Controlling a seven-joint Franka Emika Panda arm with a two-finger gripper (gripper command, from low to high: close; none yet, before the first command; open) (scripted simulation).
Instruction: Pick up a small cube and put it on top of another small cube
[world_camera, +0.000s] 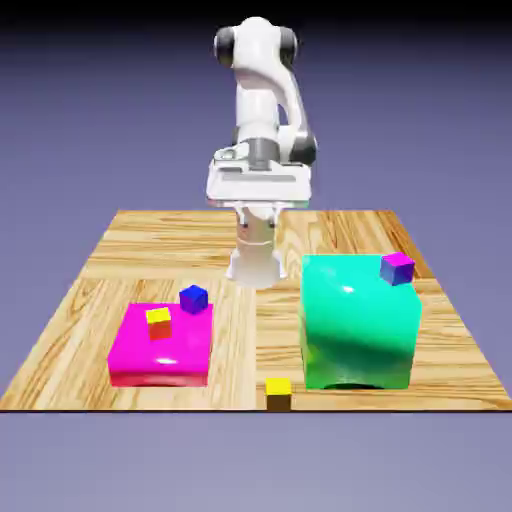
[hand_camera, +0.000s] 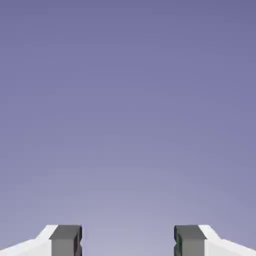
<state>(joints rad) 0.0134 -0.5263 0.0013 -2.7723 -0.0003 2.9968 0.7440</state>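
Gripper (hand_camera: 128, 242): two grey finger tips at the bottom edge of the hand view, set wide apart, nothing between them. The rest of that view is plain blue-violet backdrop; no cube or table shows in it. In the exterior view the hand hangs in the upper middle of the frame, above the far part of the table, with its fingers showing just below the white wrist body.

Arm (world_camera: 262, 90): white, rising at top centre of the exterior view, well apart from every cube.

Table (world_camera: 120, 250): light wood planks, filling the middle band of the frame.

Small cube (world_camera: 278, 391): yellow top, brownish-orange sides. It sits on the table at the bottom centre of the frame, right at the near edge, just beside the lower left corner of the green block. Untouched.

Another small cube (world_camera: 194, 298): all dark blue, left of centre, at the upper right corner of the magenta block; whether it rests on that block or just behind it I cannot tell. Nothing lies on top of it.

Magenta block (world_camera: 160, 348): big, flat, lower left of the frame.

Yellow cube with red-orange sides (world_camera: 158, 322): tiny, resting on the magenta block's top, near the dark-blue one.

Green block (world_camera: 358, 322): big, right of centre.

Purple-topped cube (world_camera: 397, 267): tiny, blue sides, on the green block's upper right corner.

Progress, as judged: nothing done yet. Reaching, grasping, lifting, carrying and placing all remain.
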